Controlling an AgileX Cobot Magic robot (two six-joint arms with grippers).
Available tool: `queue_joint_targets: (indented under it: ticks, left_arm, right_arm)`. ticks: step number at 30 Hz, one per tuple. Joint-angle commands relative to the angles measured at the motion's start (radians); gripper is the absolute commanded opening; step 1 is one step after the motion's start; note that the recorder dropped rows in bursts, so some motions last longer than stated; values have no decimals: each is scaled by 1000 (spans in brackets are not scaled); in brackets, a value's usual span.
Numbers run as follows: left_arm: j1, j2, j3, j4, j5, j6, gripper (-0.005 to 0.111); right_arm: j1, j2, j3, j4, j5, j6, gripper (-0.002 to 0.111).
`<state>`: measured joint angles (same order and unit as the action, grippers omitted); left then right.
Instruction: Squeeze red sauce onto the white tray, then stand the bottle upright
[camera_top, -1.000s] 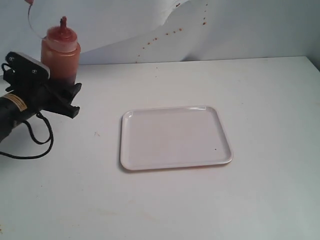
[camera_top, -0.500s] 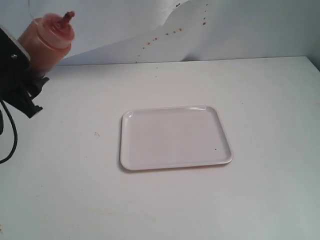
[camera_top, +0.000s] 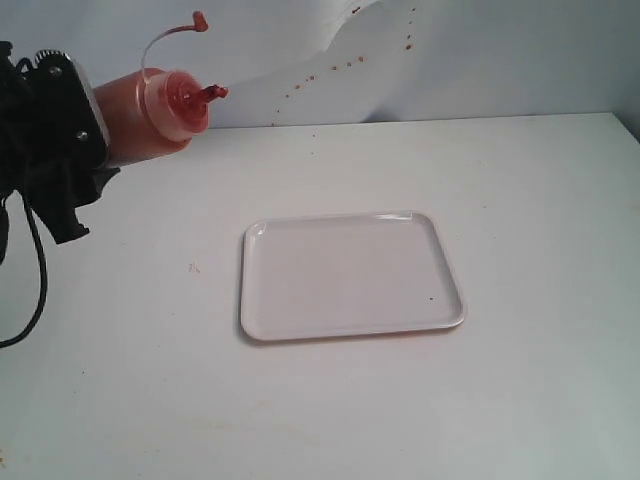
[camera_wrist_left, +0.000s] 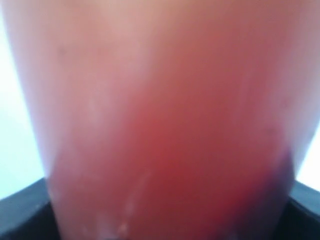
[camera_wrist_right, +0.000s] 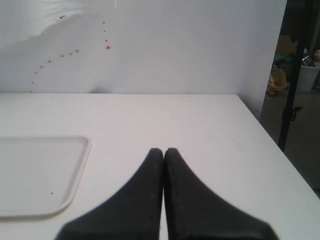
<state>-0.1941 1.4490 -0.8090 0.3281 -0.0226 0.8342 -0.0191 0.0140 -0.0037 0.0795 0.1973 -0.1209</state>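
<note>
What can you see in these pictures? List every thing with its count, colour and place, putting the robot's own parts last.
bottle: one, red-orange, tipped sideways, raised at the table's left
cap: one, red, tethered, above the bottle
tray: one, white, mid-table
table: one, white, under everything
specks: several, reddish-brown, on the back wall
cable: one, black, left edge
left gripper: one, black, shut on the bottle
right gripper: one, black, shut, empty, over the table

Left gripper (camera_top: 88, 150) held aloft and tipped sideways, jaws closed around the bottle (camera_top: 145, 115), right gripper (camera_wrist_right: 163, 156) held level, jaws pressed together.
</note>
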Motion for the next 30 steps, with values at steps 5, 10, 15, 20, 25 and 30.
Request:
queue_joint_targets:
  ticks: [5,10,15,20,25,30]
  left_arm:
    - [-8,-2,-127,107,199,26,0]
    - [-63,42,-186,531,425,-188,0]
    - [-157,66,-187,990,510,-613,0]
    - [-261,70,-187,1174,556,-706,0]
    - [-366,146,-187,1377,801,-706,0]
    - [-432,218,-191,1416,891,-729,0]
  right_arm:
    - [-4,3,4,6,0,-3,0]
    - [-4,3,4,6,0,-1,0]
    - [-4,3,4,6,0,-1,0]
    - [-4,3,4,6,0,-1,0]
    - [-4,3,4,6,0,-3,0]
    - [-4,3,4,6,0,-3,0]
